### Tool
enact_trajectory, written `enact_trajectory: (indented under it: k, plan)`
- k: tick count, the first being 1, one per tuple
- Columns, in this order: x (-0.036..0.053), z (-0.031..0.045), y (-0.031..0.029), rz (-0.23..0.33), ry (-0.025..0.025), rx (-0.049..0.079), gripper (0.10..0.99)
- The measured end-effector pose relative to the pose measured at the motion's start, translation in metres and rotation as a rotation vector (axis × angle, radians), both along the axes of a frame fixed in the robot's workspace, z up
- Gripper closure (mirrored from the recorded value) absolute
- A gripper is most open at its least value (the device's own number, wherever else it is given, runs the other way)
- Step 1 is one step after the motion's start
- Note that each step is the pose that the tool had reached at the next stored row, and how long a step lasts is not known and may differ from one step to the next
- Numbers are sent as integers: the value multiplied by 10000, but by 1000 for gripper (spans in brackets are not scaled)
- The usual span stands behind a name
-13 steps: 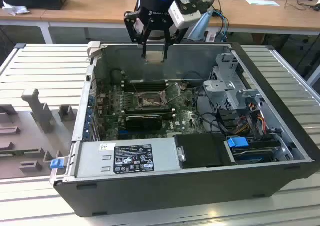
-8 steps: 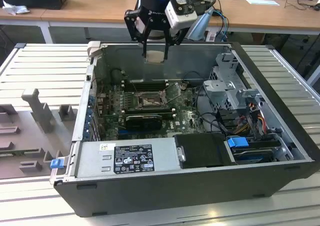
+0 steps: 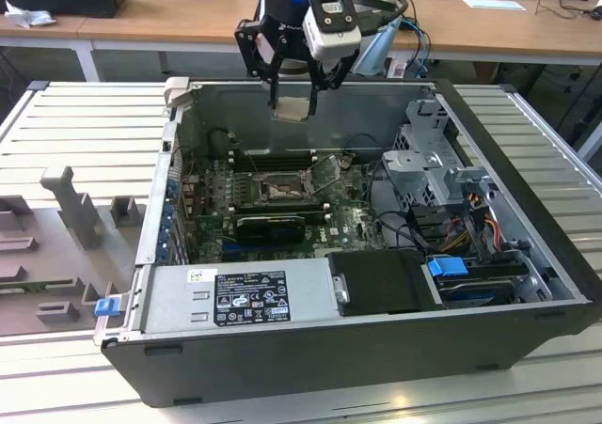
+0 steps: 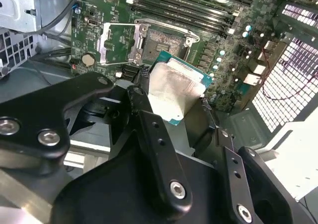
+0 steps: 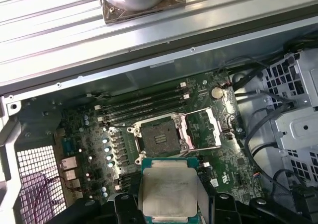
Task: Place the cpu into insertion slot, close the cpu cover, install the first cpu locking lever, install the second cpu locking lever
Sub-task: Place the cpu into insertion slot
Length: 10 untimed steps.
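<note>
My gripper [image 3: 293, 93] hangs above the back of the open computer case, shut on the cpu [image 3: 292, 110], a flat pale square chip. In both wrist views the cpu [image 4: 174, 87] [image 5: 169, 191] sits between the black fingers [image 4: 144, 110], well above the motherboard. Below it lies the insertion slot [image 3: 282, 191] [image 4: 161, 39] [image 5: 159, 137], a black-framed square with a grey centre and nothing in it. The cpu cover [image 4: 117, 42] [image 5: 206, 129] is a silver frame, swung open and standing beside the slot. I can make out the locking levers.
Long black memory slots [image 5: 144, 105] run along the slot's far side, and a long black card [image 3: 271, 224] lies nearer the front. A power supply [image 3: 240, 297] fills the front of the case. A drive cage [image 3: 437, 165] and loose cables [image 3: 470, 222] crowd the exterior view's right.
</note>
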<state>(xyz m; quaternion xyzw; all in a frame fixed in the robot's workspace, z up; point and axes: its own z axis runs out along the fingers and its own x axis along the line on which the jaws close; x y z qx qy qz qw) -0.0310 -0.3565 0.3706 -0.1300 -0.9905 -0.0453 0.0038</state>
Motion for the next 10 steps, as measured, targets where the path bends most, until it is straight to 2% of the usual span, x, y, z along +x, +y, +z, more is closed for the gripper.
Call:
enact_trajectory:
  k: [2,4,10]
  plan:
    - [0,-42,0,-28,0,-22,561]
    - [0,-46,0,-581,0,-23,561]
    - [0,-53,0,-1653,1,-25,561]
